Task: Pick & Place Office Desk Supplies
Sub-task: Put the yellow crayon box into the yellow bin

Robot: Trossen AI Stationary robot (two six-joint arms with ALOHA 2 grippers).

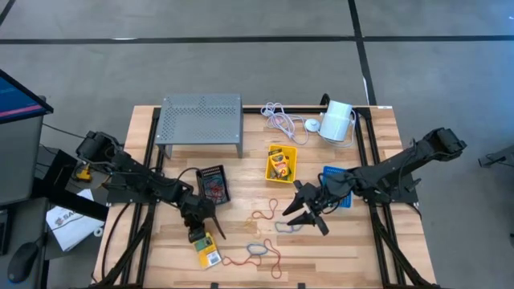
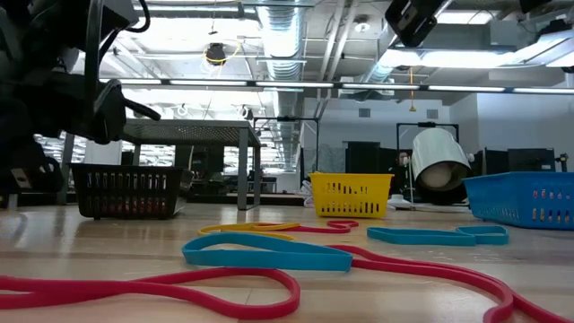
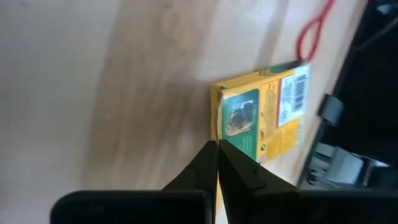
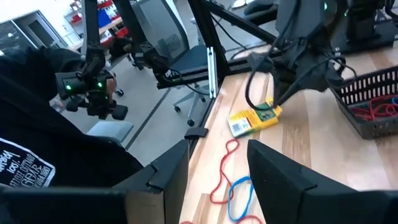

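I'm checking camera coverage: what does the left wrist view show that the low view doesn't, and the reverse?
Only the left wrist view: the crayon box lying flat on the wood, with the left gripper at its edge, fingers closed together.

Only the low view: the black bin, yellow bin, blue bin and a blue rubber band.

Both: the wooden table and a red rubber band.

Left gripper (image 1: 202, 225) seemingly pinched; right gripper (image 1: 306, 213) (spread).
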